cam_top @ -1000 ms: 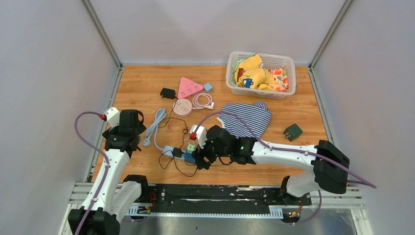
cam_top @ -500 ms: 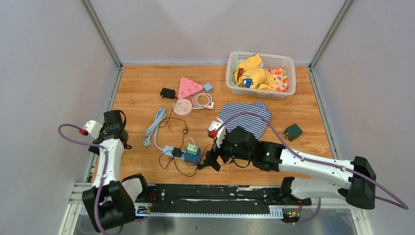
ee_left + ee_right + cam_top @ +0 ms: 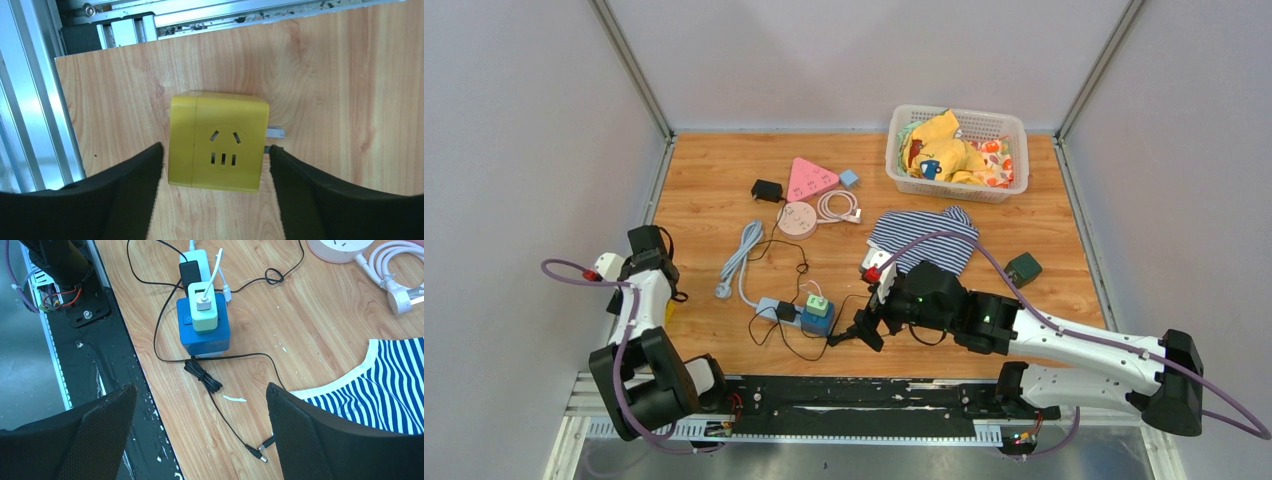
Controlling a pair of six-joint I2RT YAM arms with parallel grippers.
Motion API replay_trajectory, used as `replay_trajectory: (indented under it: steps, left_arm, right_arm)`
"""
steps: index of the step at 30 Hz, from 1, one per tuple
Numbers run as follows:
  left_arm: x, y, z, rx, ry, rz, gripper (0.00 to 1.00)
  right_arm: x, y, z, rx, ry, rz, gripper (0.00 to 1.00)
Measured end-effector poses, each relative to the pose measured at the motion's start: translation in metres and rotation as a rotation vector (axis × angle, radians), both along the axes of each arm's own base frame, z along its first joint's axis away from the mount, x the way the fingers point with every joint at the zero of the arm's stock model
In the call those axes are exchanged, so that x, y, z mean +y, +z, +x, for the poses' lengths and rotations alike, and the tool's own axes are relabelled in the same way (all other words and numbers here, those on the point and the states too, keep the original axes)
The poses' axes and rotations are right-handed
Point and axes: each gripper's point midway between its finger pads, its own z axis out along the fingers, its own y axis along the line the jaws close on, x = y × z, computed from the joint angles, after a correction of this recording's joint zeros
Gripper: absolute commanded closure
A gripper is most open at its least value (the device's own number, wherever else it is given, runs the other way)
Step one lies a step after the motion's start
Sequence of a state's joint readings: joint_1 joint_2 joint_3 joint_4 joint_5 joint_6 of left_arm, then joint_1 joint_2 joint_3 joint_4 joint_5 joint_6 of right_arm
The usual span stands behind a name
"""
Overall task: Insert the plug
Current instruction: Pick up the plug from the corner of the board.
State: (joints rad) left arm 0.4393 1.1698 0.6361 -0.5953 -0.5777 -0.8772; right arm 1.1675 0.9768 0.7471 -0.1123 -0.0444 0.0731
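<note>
A yellow cube plug (image 3: 217, 142) with socket holes on its top face lies on the wood, and a metal prong (image 3: 276, 132) sticks out of its right side. My left gripper (image 3: 216, 147) hangs over it, open, one finger on each side with a small gap at both. The white power strip (image 3: 769, 308) carries a black adapter (image 3: 189, 274), a blue cube (image 3: 205, 332) and a green adapter (image 3: 204, 310). Right of the strip my right gripper (image 3: 201, 387) stands wide open and empty, above a thin black cable (image 3: 260, 452).
A striped cloth (image 3: 924, 235) lies behind the right arm, and a basket (image 3: 1014, 130) of cloths stands at the back right. Pink triangle (image 3: 809, 178), round white socket (image 3: 798, 217), black adapter (image 3: 768, 189) and green box (image 3: 1024, 268) also lie about. An aluminium rail (image 3: 30, 100) borders the table.
</note>
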Motion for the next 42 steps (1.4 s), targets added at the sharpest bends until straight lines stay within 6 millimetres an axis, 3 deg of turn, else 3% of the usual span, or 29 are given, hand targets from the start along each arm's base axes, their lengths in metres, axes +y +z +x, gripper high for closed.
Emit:
replay_trajectory:
  steps: [6, 12, 13, 20, 26, 30, 34, 38, 42]
  left_arm:
    - [-0.001, -0.005, -0.002, -0.001, 0.017, -0.026, 0.62]
    - [-0.005, 0.004, 0.002, -0.056, 0.0, -0.031, 0.98]
    - [-0.006, 0.006, 0.003, -0.067, -0.01, -0.034, 1.0]
    - [-0.019, 0.03, 0.021, -0.198, -0.141, -0.053, 1.0]
    - [-0.049, 0.053, 0.055, -0.365, -0.352, -0.114, 1.0]
    - [-0.09, 0.073, 0.084, -0.514, -0.575, -0.193, 1.0]
    - [-0.143, 0.11, 0.107, -0.69, -0.825, -0.27, 1.0]
    - [-0.185, 0.151, 0.115, -0.869, -1.005, -0.336, 1.0]
    - [-0.227, 0.181, 0.107, -0.971, -1.165, -0.401, 1.0]
  right_arm:
    - [-0.001, -0.002, 0.0, 0.002, -0.003, -0.008, 0.02]
    - [-0.003, -0.003, 0.003, 0.001, -0.021, -0.014, 0.02]
    - [-0.004, -0.003, 0.005, -0.003, -0.037, -0.016, 0.01]
    - [-0.011, 0.001, 0.02, -0.024, -0.142, -0.008, 0.0]
    - [-0.019, 0.018, 0.027, -0.032, -0.211, 0.052, 0.0]
    - [-0.023, 0.029, 0.032, -0.035, -0.248, 0.096, 0.0]
    - [-0.024, 0.032, 0.038, -0.029, -0.288, 0.119, 0.0]
    - [-0.022, 0.037, 0.044, -0.021, -0.316, 0.151, 0.0]
    - [-0.014, 0.045, 0.049, -0.012, -0.315, 0.202, 0.0]
